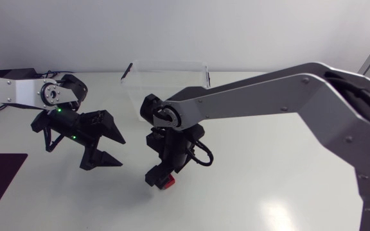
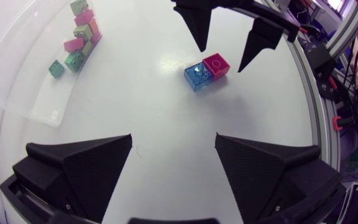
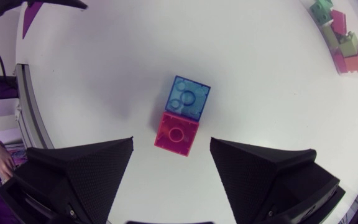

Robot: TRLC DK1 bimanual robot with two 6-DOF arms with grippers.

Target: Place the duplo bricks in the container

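The right gripper (image 3: 171, 144), wide open and empty, hung directly over the red brick (image 3: 176, 132). The touching blue brick (image 3: 188, 96) lay ahead, the pair's long axis running between the fingers.

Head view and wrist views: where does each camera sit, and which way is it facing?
Head view: fixed above the table, looking down; both arms, left gripper and right gripper show.
Left wrist view: on the left arm's last link, facing down and ahead; own open fingers, right gripper beyond.
Right wrist view: on the right arm, facing straight down; own open fingers.
Shared: both wrist views hold the translucent blue brick beside the red brick.
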